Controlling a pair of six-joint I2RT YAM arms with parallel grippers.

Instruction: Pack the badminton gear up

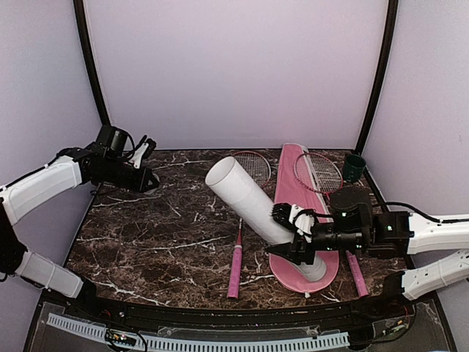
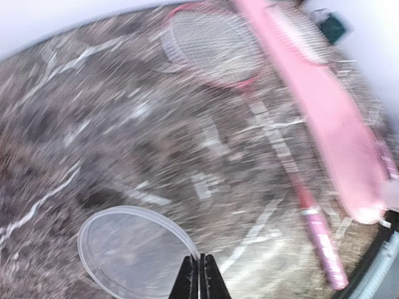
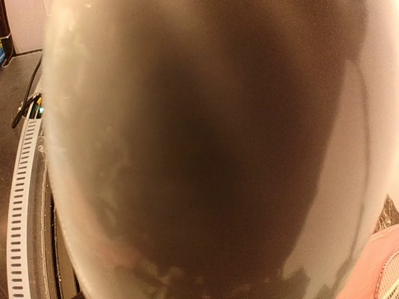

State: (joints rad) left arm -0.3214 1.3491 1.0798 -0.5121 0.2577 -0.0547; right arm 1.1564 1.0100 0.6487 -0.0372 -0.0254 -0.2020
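The left pincer [image 2: 199,258] is standing fully closed, and its dark fingertips are pinching the rim of a clear round plastic lid [image 2: 131,252]. The left wrist view is showing this lid clearly. In the top view I can make it out only faintly, at the fingertips; there the left pincer is hanging above the far left part of the dark marble-patterned bench [image 1: 161,235].

The right pincer [image 1: 288,235] is gripping the long white cardboard tube [image 1: 242,192] near its lower end, with one finger on each side. The top view is showing the whole tube. It is tilting, its open round mouth is raised toward the far left, and its lower end is over the near part of the long pink racket-shaped bag [image 1: 289,183]. Whether it is touching the bag I cannot tell. The right wrist view is giving only a close, shadowed, curved surface of the tube.

The bag is lying flat on the right half of the bench. One red-framed racket with a pink-wrapped handle [image 1: 253,167] is lying just left of the bag, and its shaft is passing under the tube. The second red-framed racket [image 1: 319,173] is lying with its head on the far part of the bag. A small dark green cup [image 1: 354,167] is standing in the far right corner.
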